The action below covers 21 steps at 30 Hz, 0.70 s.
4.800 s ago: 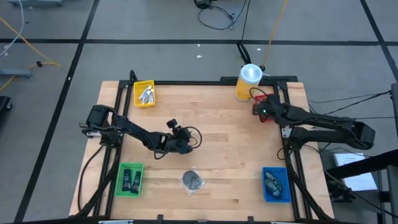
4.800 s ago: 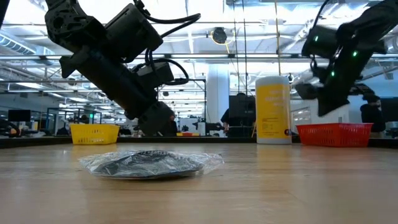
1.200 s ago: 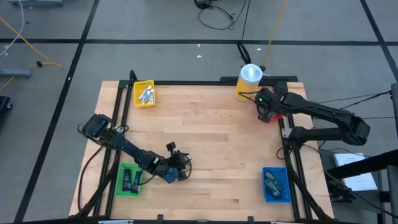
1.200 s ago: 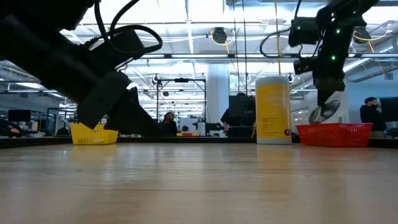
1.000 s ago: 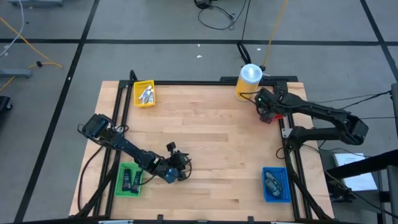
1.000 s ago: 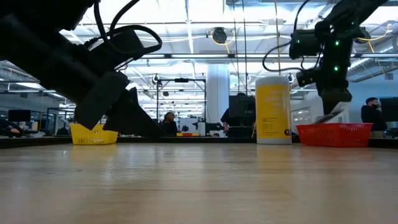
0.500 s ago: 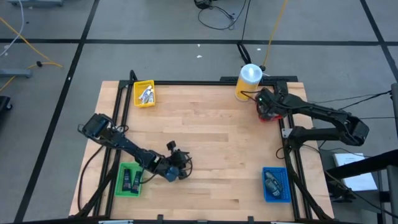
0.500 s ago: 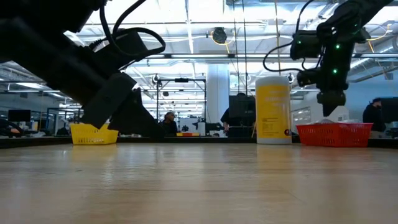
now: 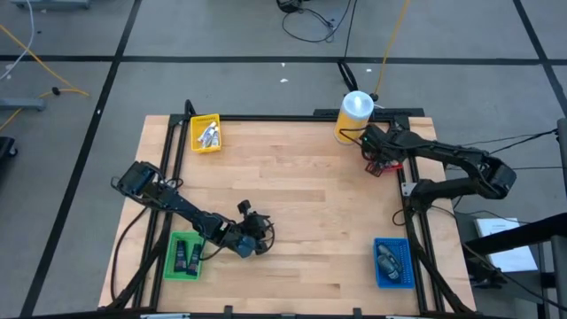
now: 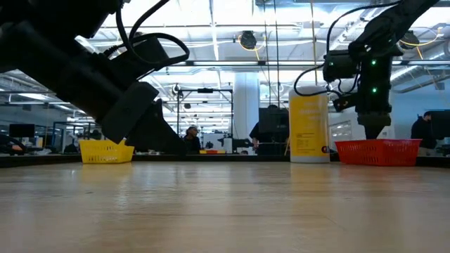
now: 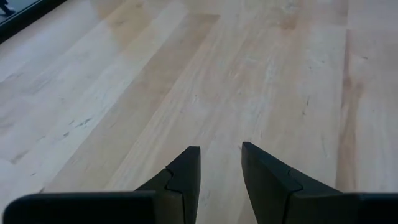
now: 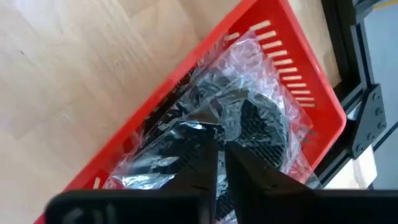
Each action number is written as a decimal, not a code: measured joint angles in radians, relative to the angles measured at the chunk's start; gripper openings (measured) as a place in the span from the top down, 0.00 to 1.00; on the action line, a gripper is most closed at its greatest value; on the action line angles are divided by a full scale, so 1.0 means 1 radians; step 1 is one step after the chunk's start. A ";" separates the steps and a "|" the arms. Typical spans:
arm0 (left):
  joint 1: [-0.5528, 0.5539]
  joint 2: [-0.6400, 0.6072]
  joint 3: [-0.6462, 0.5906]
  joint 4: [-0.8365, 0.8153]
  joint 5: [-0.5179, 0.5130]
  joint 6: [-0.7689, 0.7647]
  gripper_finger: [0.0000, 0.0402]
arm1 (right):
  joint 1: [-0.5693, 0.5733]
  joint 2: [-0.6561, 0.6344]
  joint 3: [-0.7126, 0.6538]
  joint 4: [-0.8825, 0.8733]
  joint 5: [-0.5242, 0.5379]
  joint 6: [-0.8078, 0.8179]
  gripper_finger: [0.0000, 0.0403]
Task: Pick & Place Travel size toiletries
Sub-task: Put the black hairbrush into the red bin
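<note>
now right claw (image 12: 216, 163) hangs nearly closed over wrapped disc (image 12: 249, 127) in red tray (image 12: 311, 87).

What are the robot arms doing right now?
The robot is sorting tiny travel toiletries into coloured trays. The right end effector is over the red tray at the table's back right, beside the yellow canister; a wrapped dark disc lies in that tray. The left end effector hangs open and empty over bare wood near the green tray, which holds black packs. The yellow tray and blue tray also hold items.
</note>
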 joint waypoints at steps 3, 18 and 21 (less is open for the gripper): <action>0.000 0.000 0.000 0.000 0.000 -0.001 0.71 | 0.003 0.006 0.000 0.024 0.001 -0.043 0.97; 0.000 0.000 0.000 0.000 0.000 0.002 0.71 | -0.051 -0.101 0.014 0.032 0.004 0.106 0.88; 0.000 0.000 0.000 -0.001 0.001 0.002 0.71 | -0.086 -0.086 -0.012 0.077 -0.001 0.105 0.88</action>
